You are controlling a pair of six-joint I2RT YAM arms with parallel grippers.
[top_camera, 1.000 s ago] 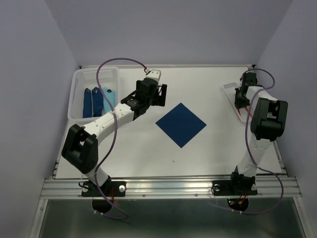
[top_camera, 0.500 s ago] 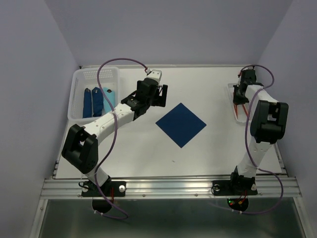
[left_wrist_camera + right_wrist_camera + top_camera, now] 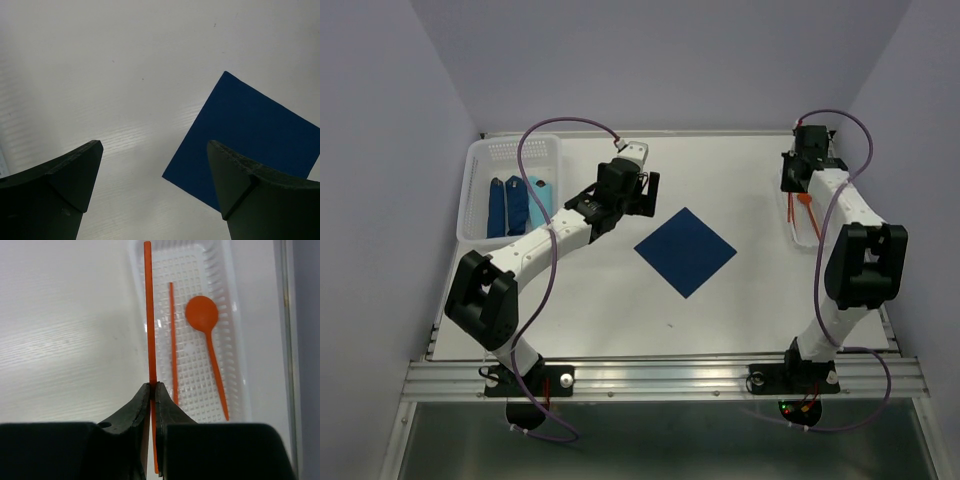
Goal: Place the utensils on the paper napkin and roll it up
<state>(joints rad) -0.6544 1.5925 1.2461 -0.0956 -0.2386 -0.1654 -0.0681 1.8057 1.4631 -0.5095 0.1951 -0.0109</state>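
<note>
Shows the right gripper (image 3: 151,390) drawn back toward the far edge and raised off the tray since a second ago, taking a thin orange plastic utensil (image 3: 149,315) with it. Leaves all else where it was, except the tray, which has shifted and turned straighter.

Nearest, along the front edge, shows both arm bases bolted side by side on a metal rail (image 3: 660,378). Farther in, near the middle of the flat white table (image 3: 580,310), shows the plain dark navy blue square paper napkin (image 3: 685,251), lying flat and turned like a diamond. Just beyond its left corner, shows the left gripper (image 3: 648,193) hovering above the table with fingers spread wide apart. From the left wrist, catches the napkin partly behind one dark fingertip (image 3: 250,195).

At the far right, shows the right gripper's fingers (image 3: 130,415) pinched tight on the orange utensil. Presents it edge-on as a narrow strip, so cannot tell knife from fork. Beyond those fingers, shows a long white perforated plastic tray (image 3: 192,390) against the table's right edge, holding an orange plastic spoon (image 3: 202,315) and one more thin orange piece (image 3: 173,340). At the far left corner, shows a white perforated plastic basket (image 3: 510,150) with dark blue rolls (image 3: 508,207) and a light blue roll (image 3: 541,195) inside.
</note>
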